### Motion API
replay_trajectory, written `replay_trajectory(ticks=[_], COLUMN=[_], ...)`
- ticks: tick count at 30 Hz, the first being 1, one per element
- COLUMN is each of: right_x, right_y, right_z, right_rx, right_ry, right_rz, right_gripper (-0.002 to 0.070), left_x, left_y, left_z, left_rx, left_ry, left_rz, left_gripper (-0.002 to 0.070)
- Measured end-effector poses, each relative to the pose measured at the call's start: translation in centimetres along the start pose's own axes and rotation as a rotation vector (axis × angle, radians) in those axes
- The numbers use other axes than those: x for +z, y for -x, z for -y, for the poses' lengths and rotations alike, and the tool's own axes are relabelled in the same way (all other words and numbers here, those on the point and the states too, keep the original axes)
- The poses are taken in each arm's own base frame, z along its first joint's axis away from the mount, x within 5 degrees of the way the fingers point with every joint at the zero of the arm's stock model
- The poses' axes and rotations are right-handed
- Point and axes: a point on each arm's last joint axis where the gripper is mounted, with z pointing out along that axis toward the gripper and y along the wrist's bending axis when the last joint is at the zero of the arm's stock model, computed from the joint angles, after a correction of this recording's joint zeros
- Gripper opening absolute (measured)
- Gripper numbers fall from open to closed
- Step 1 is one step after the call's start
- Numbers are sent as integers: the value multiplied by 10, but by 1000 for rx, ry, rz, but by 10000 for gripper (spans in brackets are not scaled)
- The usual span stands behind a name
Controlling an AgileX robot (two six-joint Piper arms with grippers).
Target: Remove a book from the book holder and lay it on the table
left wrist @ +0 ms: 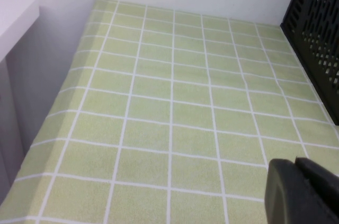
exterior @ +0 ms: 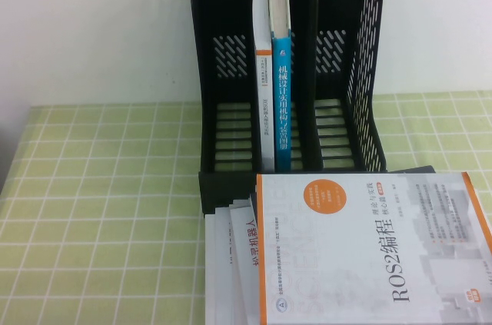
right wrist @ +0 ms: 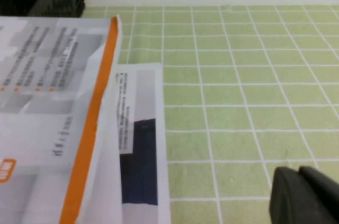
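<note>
The book [exterior: 369,248], white-covered with an orange edge strip and a black "ROS2" title, lies flat in front of the black book holder [exterior: 231,71]. It rests on top of other flat books rather than directly on the table [exterior: 100,210]. In the right wrist view its orange edge [right wrist: 90,128] is close by. My right gripper [right wrist: 298,170] hovers shut and empty over bare green cloth beside the book. My left gripper [left wrist: 294,161] is shut and empty above the cloth, well off to one side of the holder [left wrist: 318,33]. Neither arm appears in the high view.
A white-spined book with an orange band [exterior: 263,94] and a blue-spined book [exterior: 281,87] stand upright in the holder's middle compartment. Other white books [exterior: 231,263] lie fanned out under the ROS2 book. A white wall runs behind the table.
</note>
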Motion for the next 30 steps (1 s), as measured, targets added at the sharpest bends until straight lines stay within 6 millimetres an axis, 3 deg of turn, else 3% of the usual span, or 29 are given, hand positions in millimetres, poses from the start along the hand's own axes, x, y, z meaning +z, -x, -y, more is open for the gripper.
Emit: replay_trajectory(ticks=[30], right_x=[0], right_y=[0], right_z=[2], right_rx=[25], right_ry=[-32], right_rz=[-2], right_gripper=[-2], left_x=[0], left_y=[0], left_z=[0], left_rx=[0], left_ry=[0], left_rz=[0], left_gripper=[-3])
